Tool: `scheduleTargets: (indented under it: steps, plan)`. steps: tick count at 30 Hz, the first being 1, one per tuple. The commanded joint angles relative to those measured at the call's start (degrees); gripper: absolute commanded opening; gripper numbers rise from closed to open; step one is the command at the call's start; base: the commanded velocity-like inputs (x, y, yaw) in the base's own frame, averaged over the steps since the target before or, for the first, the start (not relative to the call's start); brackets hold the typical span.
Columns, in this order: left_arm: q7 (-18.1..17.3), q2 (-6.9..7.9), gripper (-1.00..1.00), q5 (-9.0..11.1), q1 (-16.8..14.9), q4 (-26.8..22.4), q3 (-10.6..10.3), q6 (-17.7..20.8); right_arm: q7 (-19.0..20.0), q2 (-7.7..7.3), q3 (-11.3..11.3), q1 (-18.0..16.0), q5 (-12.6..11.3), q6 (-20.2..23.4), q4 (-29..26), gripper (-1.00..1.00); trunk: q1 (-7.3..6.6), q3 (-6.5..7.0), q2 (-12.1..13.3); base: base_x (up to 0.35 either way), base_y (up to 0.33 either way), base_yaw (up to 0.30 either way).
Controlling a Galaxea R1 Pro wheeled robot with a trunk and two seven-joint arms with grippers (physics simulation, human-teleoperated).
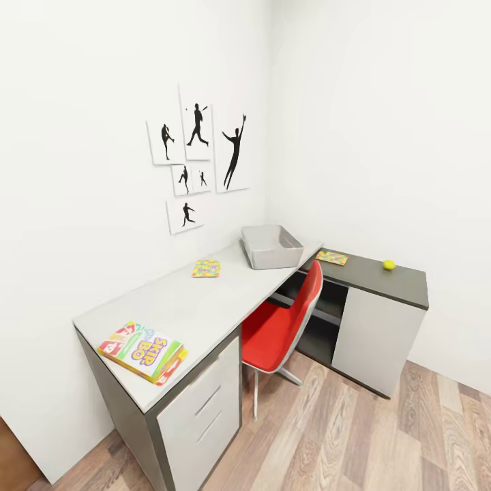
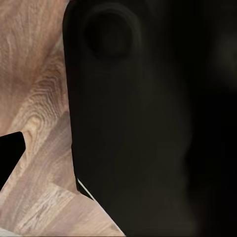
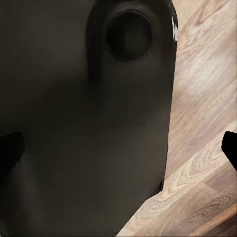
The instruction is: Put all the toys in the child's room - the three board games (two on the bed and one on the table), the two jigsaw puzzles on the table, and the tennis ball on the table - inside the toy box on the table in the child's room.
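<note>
Gripper state cannot be told for either arm; risks: the ball, centre right on the counter, may roll off, and the chair blocks reach toward the box at centre.

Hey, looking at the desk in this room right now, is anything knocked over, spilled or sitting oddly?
Nothing looks spilled or damaged. The red-green-yellow Skip-Bo game box lies flat but skewed near the light grey desk's front corner. The light grey toy box stands upright and looks empty. The red chair is tucked in.
</note>
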Motion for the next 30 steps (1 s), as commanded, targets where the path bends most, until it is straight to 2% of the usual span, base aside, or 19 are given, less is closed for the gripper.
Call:
scheduleTargets:
  steps: [1, 4, 30]
  plan:
    - [0.00, 0.00, 1.00, 0.00, -0.01, 0.00, 0.00, 0.00, 0.00, 0.00, 0.00, -0.01, 0.00, 0.00, 0.00, 1.00, 0.00, -0.03, -0.01, 0.000, 0.000, 0.000]
    - [-0.03, 0.23, 1.00, 0.37, 0.49, -0.01, 0.00, 0.01, 0.70, 0.88, 0.09, -0.62, 0.13, 0.18, -0.53, 1.00, 0.00, -0.03, -0.01, 0.000, 0.000, 0.000]
    - [-0.03, 0.23, 1.00, 0.37, 0.49, -0.01, 0.00, 0.01, 0.70, 0.88, 0.09, -0.62, 0.13, 0.18, -0.53, 1.00, 0.00, -0.03, -0.01, 0.000, 0.000, 0.000]
